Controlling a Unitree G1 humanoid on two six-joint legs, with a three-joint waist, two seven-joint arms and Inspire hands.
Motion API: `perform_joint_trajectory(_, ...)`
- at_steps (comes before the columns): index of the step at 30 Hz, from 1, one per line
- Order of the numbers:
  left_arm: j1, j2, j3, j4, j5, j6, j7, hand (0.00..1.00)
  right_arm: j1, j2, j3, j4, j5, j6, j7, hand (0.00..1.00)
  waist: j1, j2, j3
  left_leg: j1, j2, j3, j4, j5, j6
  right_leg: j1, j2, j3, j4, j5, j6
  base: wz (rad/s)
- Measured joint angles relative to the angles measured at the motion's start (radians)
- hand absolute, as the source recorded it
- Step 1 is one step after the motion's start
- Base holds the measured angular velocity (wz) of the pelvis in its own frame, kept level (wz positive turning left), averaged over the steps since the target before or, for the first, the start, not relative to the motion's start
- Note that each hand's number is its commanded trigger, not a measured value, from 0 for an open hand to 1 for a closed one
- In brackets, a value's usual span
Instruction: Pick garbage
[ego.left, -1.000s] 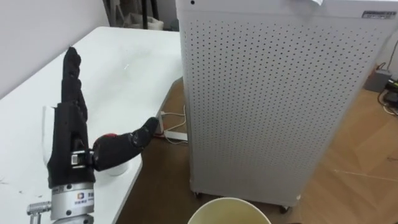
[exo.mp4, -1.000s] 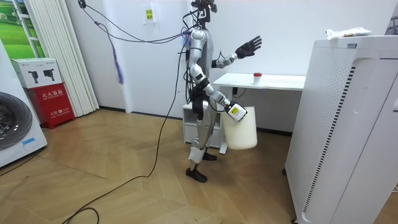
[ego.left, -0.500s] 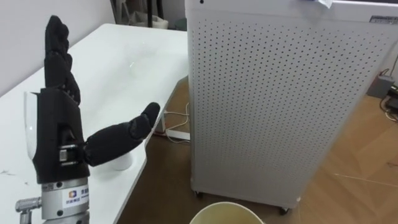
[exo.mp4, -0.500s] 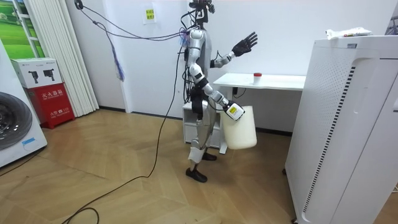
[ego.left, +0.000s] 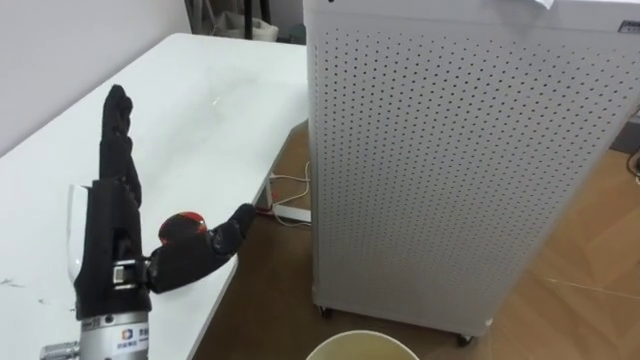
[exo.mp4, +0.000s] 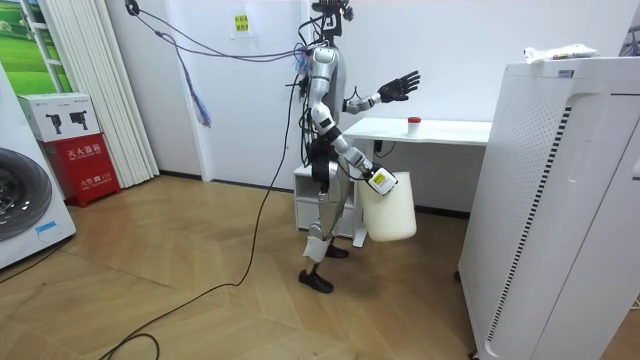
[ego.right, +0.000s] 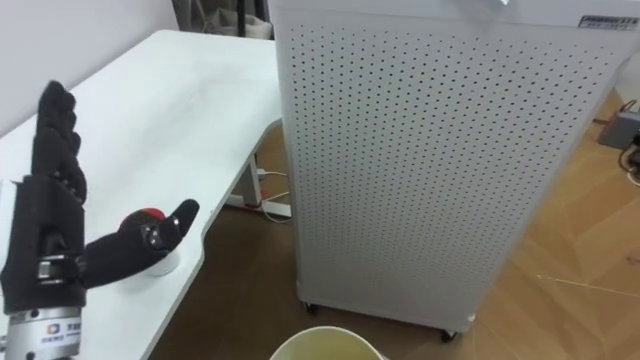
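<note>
A small white cup with a red lid (ego.left: 183, 226) stands near the front edge of the white table (ego.left: 210, 110); in the room view the cup (exo.mp4: 413, 124) is on the table's middle. My left hand (ego.left: 108, 240) is raised upright above the table, open, fingers straight and thumb stretched toward the cup, apart from it. At my side my right hand (exo.mp4: 373, 180) holds a cream bucket (exo.mp4: 390, 208) clear of the floor; its rim (ego.left: 360, 343) shows at the bottom of the eye views. Crumpled litter (exo.mp4: 560, 52) lies on top of the tall white cabinet.
A tall white perforated cabinet (ego.left: 470, 160) stands close on my right, with a narrow strip of wood floor between it and the table. A power strip with cables (ego.left: 285, 212) lies on the floor there. A washing machine (exo.mp4: 25, 205) is at the room view's left.
My left hand has come down a little and toward the table after rising; the cup's red lid shows beside the thumb again. The bucket stays at my side.
</note>
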Motion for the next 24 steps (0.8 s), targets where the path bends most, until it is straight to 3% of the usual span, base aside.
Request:
perform_joint_trajectory(8,0.000,0.000,0.000,0.008,0.000,0.000,0.001,0.00,0.000,0.000,0.000,-0.001,0.000,0.000,0.001,1.00,0.001,-0.002,-0.0010,0.000,0.000,0.000,0.001,0.000,0.001,0.001,0.000,0.000,0.002,0.000,0.000,0.00)
perform_joint_trajectory(15,0.003,0.002,-0.006,0.054,0.001,0.000,0.001,0.00,-0.001,0.001,0.000,-0.001,-0.006,0.000,0.001,1.00,0.003,-0.017,-0.0071,-0.002,-0.001,0.000,0.003,0.002,0.004,-0.003,0.001,0.000,-0.002,-0.001,0.003,0.01)
perform_joint_trajectory(24,0.004,0.000,-0.006,0.061,0.001,0.000,0.000,0.00,-0.001,0.001,0.000,-0.001,-0.011,0.000,0.002,1.00,0.005,-0.021,-0.0057,-0.013,-0.001,0.000,0.003,0.002,0.004,-0.004,0.002,-0.001,-0.002,-0.001,0.003,0.01)
